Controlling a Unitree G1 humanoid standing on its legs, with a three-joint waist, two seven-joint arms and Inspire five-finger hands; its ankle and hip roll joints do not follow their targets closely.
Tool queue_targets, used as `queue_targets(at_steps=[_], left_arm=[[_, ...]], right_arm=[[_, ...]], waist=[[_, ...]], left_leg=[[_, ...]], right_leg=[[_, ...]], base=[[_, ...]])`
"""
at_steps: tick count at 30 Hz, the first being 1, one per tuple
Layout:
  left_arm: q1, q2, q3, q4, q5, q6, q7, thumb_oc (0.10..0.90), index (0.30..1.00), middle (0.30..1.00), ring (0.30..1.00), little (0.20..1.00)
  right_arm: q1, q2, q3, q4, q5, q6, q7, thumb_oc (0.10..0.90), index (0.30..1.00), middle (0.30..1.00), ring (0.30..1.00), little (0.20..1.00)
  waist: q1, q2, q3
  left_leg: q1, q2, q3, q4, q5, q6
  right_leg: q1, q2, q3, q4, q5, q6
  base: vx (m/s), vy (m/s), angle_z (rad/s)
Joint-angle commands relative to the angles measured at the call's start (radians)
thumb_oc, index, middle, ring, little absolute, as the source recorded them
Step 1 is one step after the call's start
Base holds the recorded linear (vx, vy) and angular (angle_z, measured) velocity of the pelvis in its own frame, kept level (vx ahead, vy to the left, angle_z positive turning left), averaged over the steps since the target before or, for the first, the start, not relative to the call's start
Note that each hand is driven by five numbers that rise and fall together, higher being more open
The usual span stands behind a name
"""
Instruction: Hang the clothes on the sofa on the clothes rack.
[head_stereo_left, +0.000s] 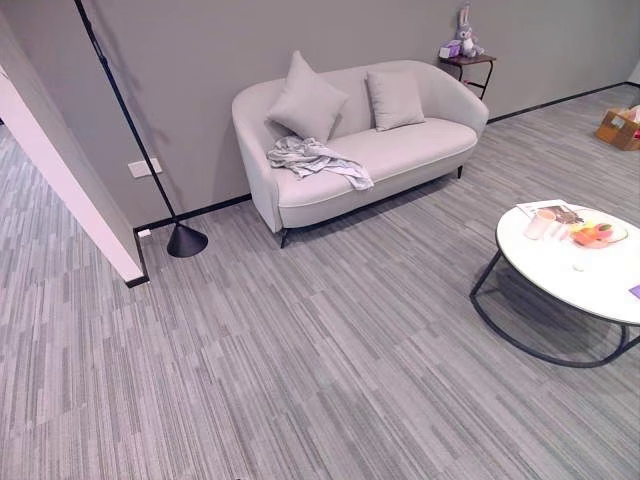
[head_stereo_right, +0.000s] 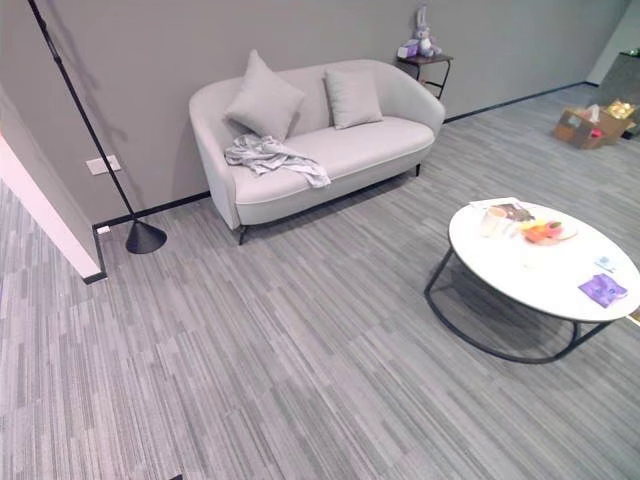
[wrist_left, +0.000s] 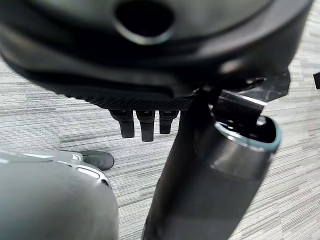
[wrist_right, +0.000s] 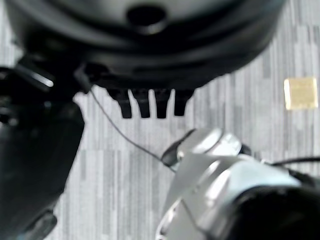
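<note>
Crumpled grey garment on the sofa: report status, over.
Left hand and right hand open, holding nothing. Crumpled grey garment lies on pale grey sofa, untouched. Round white coffee table stands to the right.

The sofa (head_stereo_left: 380, 150) stands against the wall (head_stereo_left: 220, 60); the clothes (head_stereo_left: 315, 160) lie on its seat's left part, before two cushions (head_stereo_left: 307, 100); a round table (head_stereo_left: 575, 270) stands nearer, to the right; a stand's base (head_stereo_left: 186, 240) sits left of the sofa.
</note>
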Motion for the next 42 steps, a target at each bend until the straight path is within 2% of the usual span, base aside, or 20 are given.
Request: queue_targets(at_steps=[1, 7, 15, 30, 36, 42], left_arm=[[-0.07, -0.013, -0.013, 0.007, 0.035, -0.04, -0.001, 0.8, 0.9, 0.9, 0.9, 0.9], [-0.075, -0.025, -0.045, 0.015, 0.052, -0.043, -0.011, 0.8, 0.9, 0.9, 0.9, 0.9], [-0.069, -0.034, -0.051, 0.028, 0.069, -0.046, -0.017, 0.8, 0.9, 0.9, 0.9, 0.9], [-0.067, -0.028, -0.065, 0.037, 0.126, -0.051, -0.011, 0.8, 0.9, 0.9, 0.9, 0.9], [-0.068, -0.022, -0.083, 0.032, 0.163, -0.055, -0.006, 0.8, 0.9, 0.9, 0.9, 0.9], [-0.103, -0.017, -0.138, 0.0, 0.195, -0.072, 0.007, 0.8, 0.9, 0.9, 0.9, 0.9]], right_arm=[[-0.045, 0.016, 0.004, 0.086, -0.013, -0.023, 0.019, 0.8, 0.9, 0.9, 0.9, 0.9], [-0.055, 0.018, 0.04, 0.077, -0.052, -0.029, 0.026, 0.8, 0.9, 0.9, 0.9, 0.9], [-0.052, 0.025, 0.121, 0.052, -0.181, -0.042, 0.042, 0.8, 0.9, 0.9, 0.9, 0.9], [-0.051, 0.023, 0.171, 0.032, -0.263, -0.049, 0.05, 0.8, 0.9, 0.9, 0.9, 0.9], [-0.055, 0.014, 0.178, 0.019, -0.285, -0.049, 0.053, 0.8, 0.9, 0.9, 0.9, 0.9], [-0.075, -0.004, 0.182, -0.013, -0.267, -0.055, 0.052, 0.8, 0.9, 0.9, 0.9, 0.9]], waist=[[0.01, -0.034, -0.017], [0.004, -0.031, -0.021], [0.002, -0.026, -0.025], [0.001, -0.026, -0.026], [-0.005, -0.022, -0.014], [-0.021, -0.002, 0.033]], left_leg=[[-0.02, 0.008, -0.04, -0.096, 0.071, -0.044], [-0.015, 0.006, -0.037, -0.096, 0.066, -0.043], [-0.004, 0.004, -0.028, -0.096, 0.058, -0.039], [0.005, 0.0, -0.017, -0.096, 0.048, -0.032], [-0.002, -0.007, -0.007, -0.096, 0.044, -0.024], [-0.085, -0.028, 0.001, -0.096, 0.058, -0.01]], right_leg=[[0.082, -0.046, -0.001, -0.09, 0.007, 0.094], [0.082, -0.048, 0.005, -0.09, 0.008, 0.096], [0.084, -0.051, 0.016, -0.09, 0.009, 0.098], [0.084, -0.056, 0.032, -0.09, 0.015, 0.102], [0.071, -0.062, 0.039, -0.09, 0.026, 0.109], [-0.014, -0.084, 0.059, -0.09, 0.059, 0.125]], base=[[0.0, 0.0, 0.0], [0.0, 0.0, 0.0], [0.0, 0.0, 0.0], [0.0, 0.001, 0.0], [0.02, 0.054, -0.11], [-0.03, 0.115, -0.12]])
